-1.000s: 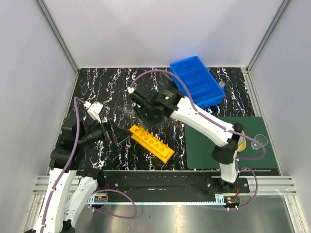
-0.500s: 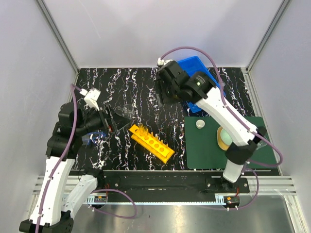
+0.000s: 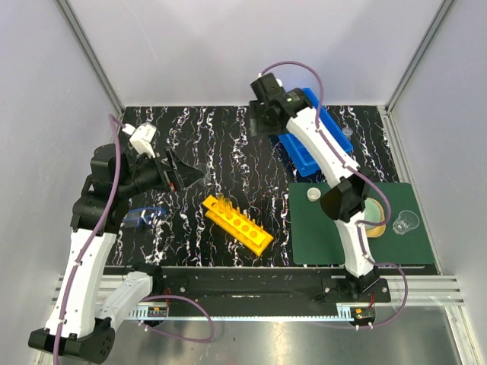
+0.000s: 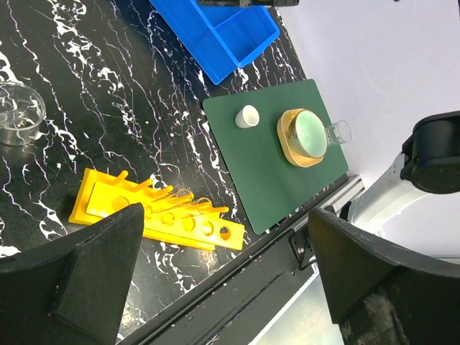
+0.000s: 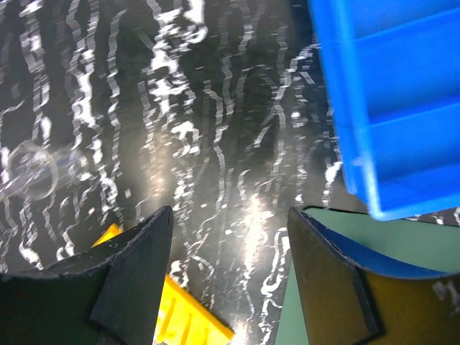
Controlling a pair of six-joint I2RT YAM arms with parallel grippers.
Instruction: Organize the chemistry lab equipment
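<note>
Since a second ago the right arm has swung off the yellow rack (image 3: 237,223) to the far side of the table (image 3: 221,137). The right claw (image 3: 257,125) now hangs just left of the blue divided bin (image 3: 333,137), and the left claw (image 3: 185,173) has risen slightly. A white round piece (image 3: 313,195) and a glass beaker (image 3: 405,222) sit on the dark green mat (image 3: 319,239).

From the left wrist, the left claw's fingers are spread wide with nothing between them. Below lies the rack, with what look like clear tubes (image 4: 180,198) at one end. A glass dish (image 4: 18,115) sits apart on the table. The beaker is just beside a pale green dome (image 4: 309,136).

From the right wrist, the right claw's fingers stand apart, holding nothing. The bin's corner is at upper right, a rack corner is below, and the blurred dish is at left.
</note>
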